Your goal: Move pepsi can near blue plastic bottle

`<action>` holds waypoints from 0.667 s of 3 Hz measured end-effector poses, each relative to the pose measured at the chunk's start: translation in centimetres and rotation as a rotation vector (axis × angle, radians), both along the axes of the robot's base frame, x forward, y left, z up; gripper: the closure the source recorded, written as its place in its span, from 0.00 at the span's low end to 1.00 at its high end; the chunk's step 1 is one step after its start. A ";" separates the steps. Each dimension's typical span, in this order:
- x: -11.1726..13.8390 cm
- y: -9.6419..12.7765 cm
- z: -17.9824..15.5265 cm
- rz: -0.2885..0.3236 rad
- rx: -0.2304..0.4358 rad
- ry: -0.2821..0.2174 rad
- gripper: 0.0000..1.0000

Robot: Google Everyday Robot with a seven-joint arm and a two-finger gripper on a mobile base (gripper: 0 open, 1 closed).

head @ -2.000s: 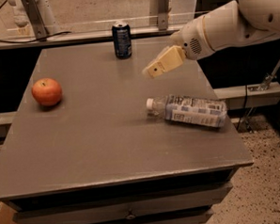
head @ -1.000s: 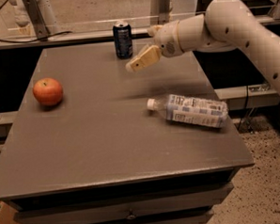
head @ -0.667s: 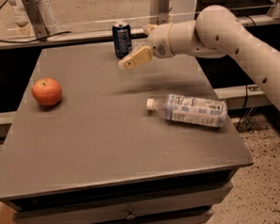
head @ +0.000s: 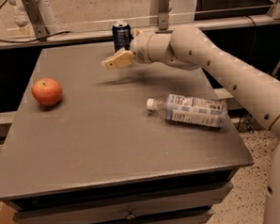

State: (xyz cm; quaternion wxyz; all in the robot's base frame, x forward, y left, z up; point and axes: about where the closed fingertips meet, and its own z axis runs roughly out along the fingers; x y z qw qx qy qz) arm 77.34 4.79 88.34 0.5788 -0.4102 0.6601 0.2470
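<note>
The pepsi can (head: 121, 35) is dark blue with a silver top and stands upright at the table's far edge. The blue plastic bottle (head: 191, 110) is clear with a white cap and a pale label. It lies on its side on the right half of the table, cap pointing left. My gripper (head: 123, 48) is at the can, reaching in from the right, and it is open. One tan finger (head: 116, 61) sticks out in front of and below the can, and the tip of the other shows just right of the can. The can is not gripped.
A red apple (head: 47, 91) sits on the left side of the grey table (head: 94, 144). A railing with metal posts (head: 162, 9) runs behind the far edge. The table's right edge lies just past the bottle.
My arm has swung left and toward the far edge, bringing the gripper from right of the can to right at it. The can, bottle and apple have not moved.
</note>
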 end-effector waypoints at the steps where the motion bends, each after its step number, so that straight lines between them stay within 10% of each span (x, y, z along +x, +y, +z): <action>1: 3.1 0.8 0.5 -0.066 0.032 -0.038 0.00; 2: 6.3 1.0 2.0 -0.129 0.056 -0.077 0.00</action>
